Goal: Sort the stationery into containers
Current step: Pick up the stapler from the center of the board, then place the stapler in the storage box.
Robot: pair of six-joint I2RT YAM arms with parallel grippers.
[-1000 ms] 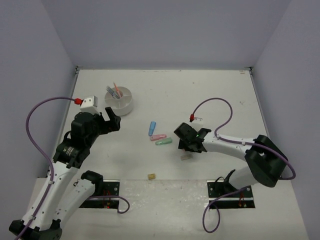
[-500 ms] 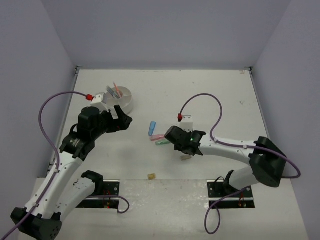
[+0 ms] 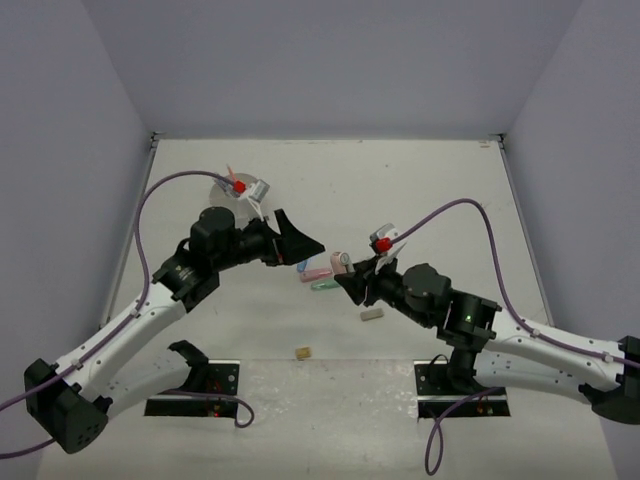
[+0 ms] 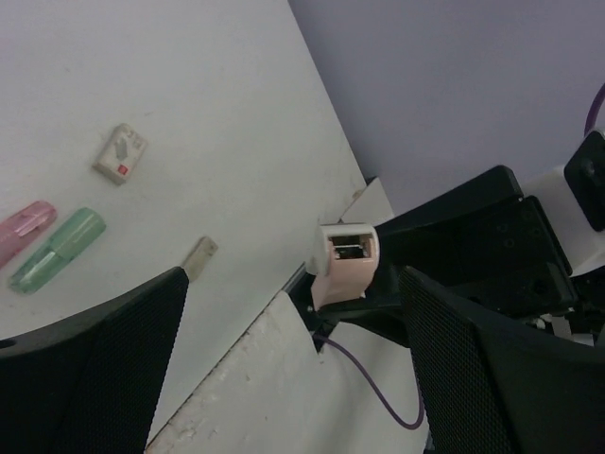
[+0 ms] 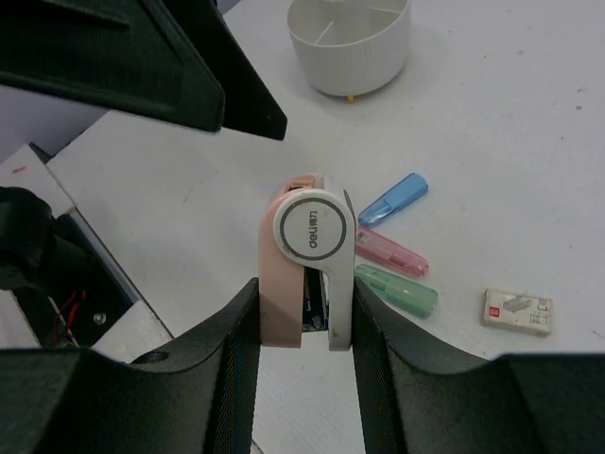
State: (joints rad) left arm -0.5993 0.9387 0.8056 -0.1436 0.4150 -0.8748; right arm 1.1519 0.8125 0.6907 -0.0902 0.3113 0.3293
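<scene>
My right gripper [image 5: 304, 295] is shut on a pink and white stapler [image 5: 310, 248] and holds it upright above the table, also seen in the top view [image 3: 342, 260]. My left gripper [image 3: 297, 243] is open and empty, its jaws wide and facing the stapler [image 4: 344, 264] from a short way off. Blue [image 5: 392, 200], pink [image 5: 389, 252] and green [image 5: 397, 290] clip pieces lie together on the table below. A labelled eraser [image 5: 515, 310] lies to their right. The white divided tub [image 5: 350, 43] stands beyond, largely hidden behind my left arm in the top view [image 3: 222, 186], with pens [image 3: 232, 172] in it.
A small tan eraser [image 3: 301, 352] lies near the table's front edge, also in the left wrist view [image 4: 198, 257]. The two arm base plates [image 3: 200, 388] sit at the near edge. Purple cables [image 3: 165, 185] loop over both arms. Walls close the table on three sides.
My right gripper has risen from the table by the clips with the stapler in it. My left arm has swung right from the tub, its open jaws now facing the stapler.
</scene>
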